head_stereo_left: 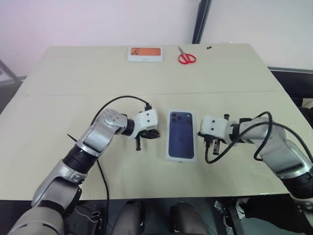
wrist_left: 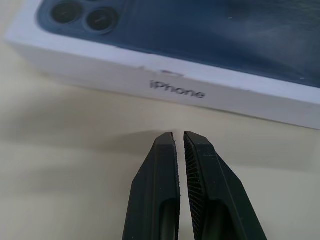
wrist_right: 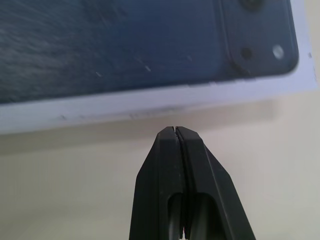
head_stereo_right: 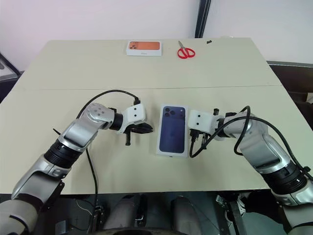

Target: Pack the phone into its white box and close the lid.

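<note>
The lid [head_stereo_left: 181, 134], white with a dark blue phone picture on top, lies flat and square in the middle of the table, near the front. Its white side wall [wrist_left: 175, 82] carries grey lettering. The white box cannot be told apart under the lid, and the phone is hidden. My left gripper [wrist_left: 178, 135] is shut and empty, just off the lid's left side and pointing at it without touching. My right gripper [wrist_right: 176, 129] is shut and empty too, close to the lid's right side, with a strip of bare table between them.
A flat white box with an orange top [head_stereo_left: 145, 54] and red scissors [head_stereo_left: 186, 58] lie at the far edge of the beige table [head_stereo_left: 73, 98]. Black cables loop from both wrists over the table's front part.
</note>
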### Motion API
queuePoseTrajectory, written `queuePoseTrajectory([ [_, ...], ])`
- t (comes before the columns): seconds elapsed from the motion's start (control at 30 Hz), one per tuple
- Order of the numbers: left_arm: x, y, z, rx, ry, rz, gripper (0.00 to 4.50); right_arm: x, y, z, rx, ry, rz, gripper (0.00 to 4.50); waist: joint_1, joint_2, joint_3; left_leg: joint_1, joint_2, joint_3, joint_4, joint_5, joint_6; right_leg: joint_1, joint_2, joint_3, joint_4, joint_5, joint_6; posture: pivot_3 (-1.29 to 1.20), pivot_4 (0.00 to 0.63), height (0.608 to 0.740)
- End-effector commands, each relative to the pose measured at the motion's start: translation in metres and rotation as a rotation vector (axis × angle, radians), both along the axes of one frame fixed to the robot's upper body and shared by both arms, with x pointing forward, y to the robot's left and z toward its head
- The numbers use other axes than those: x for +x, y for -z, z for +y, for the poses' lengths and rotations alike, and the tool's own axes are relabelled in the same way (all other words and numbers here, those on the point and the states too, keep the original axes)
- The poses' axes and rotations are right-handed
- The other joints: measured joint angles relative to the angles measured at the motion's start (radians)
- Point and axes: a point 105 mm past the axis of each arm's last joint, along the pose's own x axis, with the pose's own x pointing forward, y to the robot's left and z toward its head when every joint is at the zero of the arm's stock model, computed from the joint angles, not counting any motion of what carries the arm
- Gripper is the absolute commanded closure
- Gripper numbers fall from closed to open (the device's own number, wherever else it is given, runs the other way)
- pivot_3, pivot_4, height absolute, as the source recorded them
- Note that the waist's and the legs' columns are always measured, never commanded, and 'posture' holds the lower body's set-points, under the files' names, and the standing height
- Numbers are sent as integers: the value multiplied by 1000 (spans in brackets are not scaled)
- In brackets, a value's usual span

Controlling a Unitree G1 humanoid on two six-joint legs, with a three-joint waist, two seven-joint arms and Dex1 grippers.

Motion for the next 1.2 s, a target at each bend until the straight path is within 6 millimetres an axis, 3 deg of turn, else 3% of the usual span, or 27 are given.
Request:
queuePoseTrajectory([
  [0.03,-12,3,-11,29,78,-20,4136,-7,0,9,2,-49,4,4471,-2,0,0,0,0,0,0,0,0,0,0,0,0,0,0,0,150,740],
  [0.17,-15,7,-21,20,89,-26,4136,-14,0,17,27,-78,26,4471,-6,0,0,0,0,0,0,0,0,0,0,0,0,0,0,0,150,740],
  [0.57,-12,-12,-32,-141,37,-27,4136,-16,-16,13,61,-66,27,4471,-5,0,0,0,0,0,0,0,0,0,0,0,0,0,0,0,150,740],
  [1.2,-11,-5,-22,-116,4,-11,4136,-15,-27,15,93,-69,12,4471,-5,0,0,0,0,0,0,0,0,0,0,0,0,0,0,0,150,740],
])
